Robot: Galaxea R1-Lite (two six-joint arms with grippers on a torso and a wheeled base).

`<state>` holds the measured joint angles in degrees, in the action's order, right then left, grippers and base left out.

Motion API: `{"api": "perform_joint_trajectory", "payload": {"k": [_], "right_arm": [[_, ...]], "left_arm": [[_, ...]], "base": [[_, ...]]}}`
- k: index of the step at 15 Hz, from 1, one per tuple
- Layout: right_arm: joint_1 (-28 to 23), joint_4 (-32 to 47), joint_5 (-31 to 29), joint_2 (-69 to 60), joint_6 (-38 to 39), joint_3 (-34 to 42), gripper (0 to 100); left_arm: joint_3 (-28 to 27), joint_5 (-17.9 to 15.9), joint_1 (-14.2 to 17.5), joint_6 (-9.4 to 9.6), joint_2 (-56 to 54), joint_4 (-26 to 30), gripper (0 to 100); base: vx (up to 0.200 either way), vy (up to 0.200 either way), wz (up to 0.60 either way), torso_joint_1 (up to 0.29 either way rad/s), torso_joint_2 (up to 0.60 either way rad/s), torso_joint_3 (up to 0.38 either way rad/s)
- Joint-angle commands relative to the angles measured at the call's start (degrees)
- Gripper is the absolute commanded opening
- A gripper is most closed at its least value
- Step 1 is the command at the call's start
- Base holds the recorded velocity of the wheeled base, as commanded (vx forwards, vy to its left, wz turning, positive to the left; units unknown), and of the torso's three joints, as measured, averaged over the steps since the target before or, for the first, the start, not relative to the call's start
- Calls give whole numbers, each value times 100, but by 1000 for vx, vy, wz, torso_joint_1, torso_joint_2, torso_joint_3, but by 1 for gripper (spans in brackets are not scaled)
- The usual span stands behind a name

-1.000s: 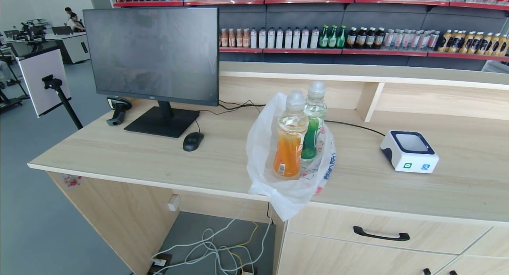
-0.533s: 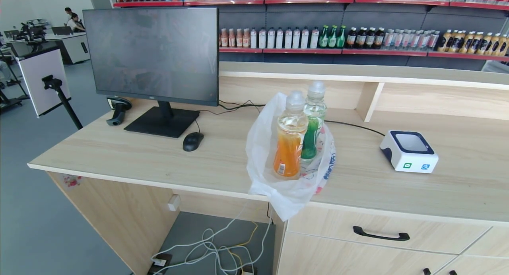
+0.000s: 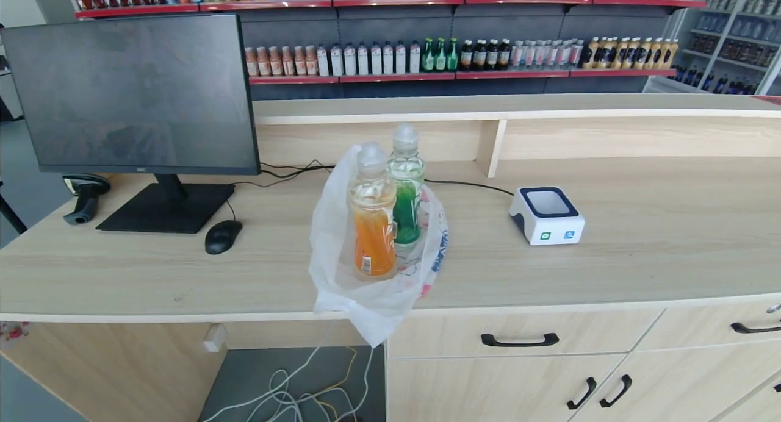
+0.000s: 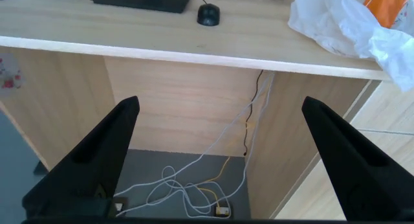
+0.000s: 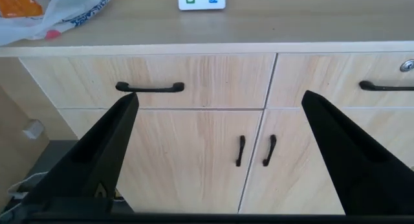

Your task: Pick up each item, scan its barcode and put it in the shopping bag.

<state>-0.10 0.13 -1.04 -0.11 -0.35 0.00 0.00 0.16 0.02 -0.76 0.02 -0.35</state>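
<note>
Head cam has swung since 0.5 s ago, so the whole scene sits further left in view; the things themselves keep the same layout. Shopping bag [image 3: 332, 245] stands open at the front edge of the worktop [image 3: 640, 257], approx mid-length, with one flap drooping over that edge. Inside it, upright & close together: orange bottle [image 3: 373, 239] nearer the front, green bottle [image 3: 406, 202] just behind. Barcode scanner [image 3: 546, 216] sits apart from the bag, toward the right end. Monitor [image 3: 134, 92] & mouse [image 3: 223, 236] are toward the left end. Left tool [image 4: 220, 104] is released, fingers wide apart, low before the worktop front. Right tool [image 5: 220, 98] is likewise released, facing the drawer fronts [image 5: 207, 78].
</note>
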Motion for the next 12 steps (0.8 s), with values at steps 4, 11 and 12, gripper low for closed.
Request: {"api": "perform_joint_trajectory", "payload": {"k": [4, 11, 12], "right_arm": [[1, 4, -2, 11, -9, 0, 100], [1, 4, -2, 11, -9, 0, 100], [1, 4, -2, 11, 0, 0, 100]], "left_arm": [[0, 2, 6, -12, 6, 0, 100], [0, 2, 6, -12, 6, 0, 100], [0, 2, 6, -21, 6, 0, 100]], "base": [[0, -200, 0, 10, -1, 1], [0, -200, 257, 4, 3, 0], [0, -200, 600, 2, -2, 2]]}}
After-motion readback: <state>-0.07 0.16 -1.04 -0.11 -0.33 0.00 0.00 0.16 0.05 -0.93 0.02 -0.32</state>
